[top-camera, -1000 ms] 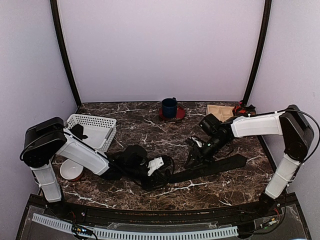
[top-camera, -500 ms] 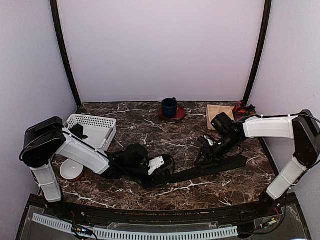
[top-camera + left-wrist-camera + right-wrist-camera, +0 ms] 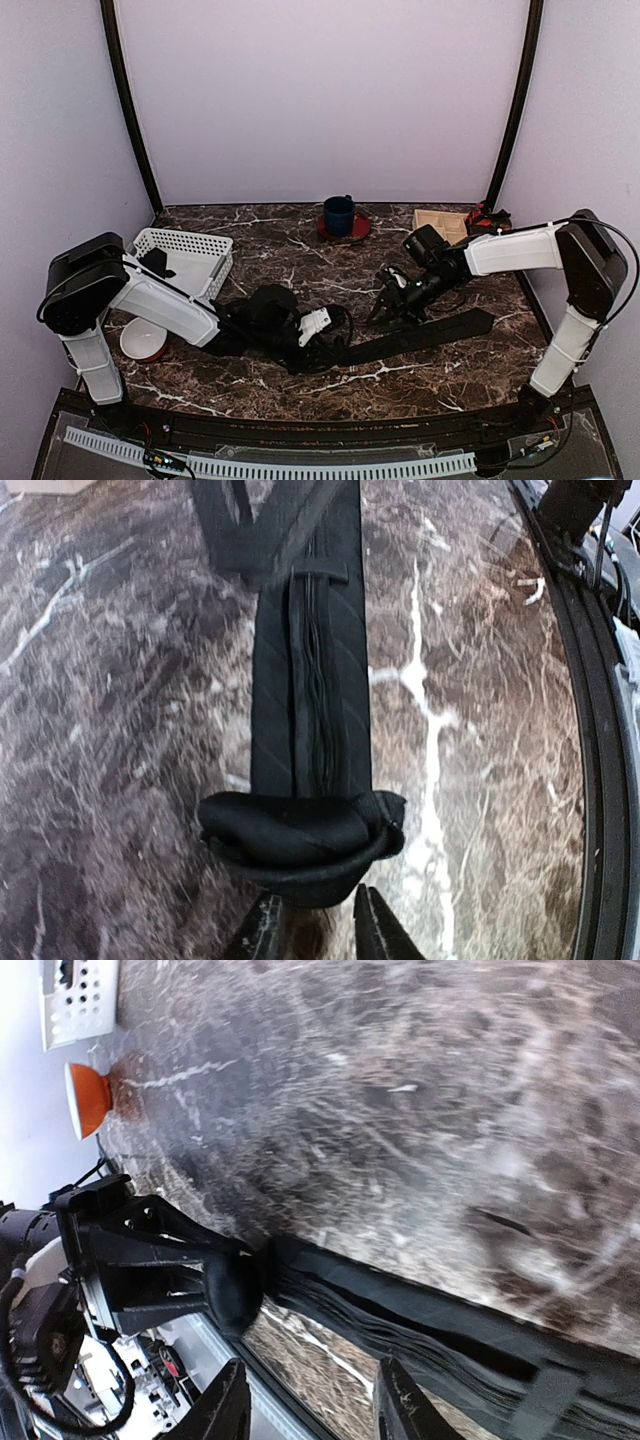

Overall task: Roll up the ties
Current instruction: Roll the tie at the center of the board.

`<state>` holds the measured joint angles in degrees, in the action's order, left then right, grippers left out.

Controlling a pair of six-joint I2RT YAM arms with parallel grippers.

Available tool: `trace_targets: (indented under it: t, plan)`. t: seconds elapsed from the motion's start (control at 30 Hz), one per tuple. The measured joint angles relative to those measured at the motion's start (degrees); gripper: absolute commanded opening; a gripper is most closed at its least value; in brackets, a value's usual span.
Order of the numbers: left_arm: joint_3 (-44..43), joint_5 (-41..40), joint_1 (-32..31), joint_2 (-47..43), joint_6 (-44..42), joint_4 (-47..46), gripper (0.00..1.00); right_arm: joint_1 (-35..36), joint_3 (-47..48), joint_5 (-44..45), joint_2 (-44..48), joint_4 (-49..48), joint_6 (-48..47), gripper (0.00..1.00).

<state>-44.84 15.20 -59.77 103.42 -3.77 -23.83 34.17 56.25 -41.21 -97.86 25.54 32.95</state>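
A black tie (image 3: 430, 335) lies flat on the marble table, running from the middle toward the right. Its near end is wound into a small coil (image 3: 295, 840). My left gripper (image 3: 325, 338) is at that coil, and in the left wrist view its fingers (image 3: 265, 930) close on the coil's lower edge. The right wrist view shows the same coil (image 3: 235, 1290) at the left gripper's tip. My right gripper (image 3: 385, 305) hovers over the flat strip (image 3: 450, 1330), open, with nothing between its fingers (image 3: 400, 1410). That view is blurred.
A white basket (image 3: 185, 255) at the left holds a dark bundle (image 3: 155, 263). Below it stands a white and orange bowl (image 3: 143, 342). At the back are a blue mug (image 3: 338, 213) on a red saucer, a wooden tray (image 3: 440, 222) and a red object (image 3: 488, 217).
My right gripper swung off to the right along the tie and has come back left to about where it was. The left gripper and the coil have barely moved.
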Motion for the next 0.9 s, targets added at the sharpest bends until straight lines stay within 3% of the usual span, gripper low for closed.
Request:
trace_targets:
  t: [0.33,0.63,0.77,0.9]
  plan:
    - [-7.65,0.44,-0.02,1.73,-1.66,0.72,0.27,2.51,-0.37,-3.63,-0.50,-5.70,3.96,0.42]
    - [-7.50,0.33,-0.02,4.33,-1.64,1.22,0.31,5.09,-0.46,-5.49,-2.80,-8.09,5.55,0.40]
    - [-3.56,-1.25,-0.02,0.46,-1.60,0.50,0.40,5.49,-0.87,-5.46,-2.89,-8.55,5.81,0.33]
    - [2.01,-2.78,-0.04,-9.11,-0.74,-0.76,0.41,5.75,-0.87,-5.46,-2.89,-8.98,6.01,0.21]
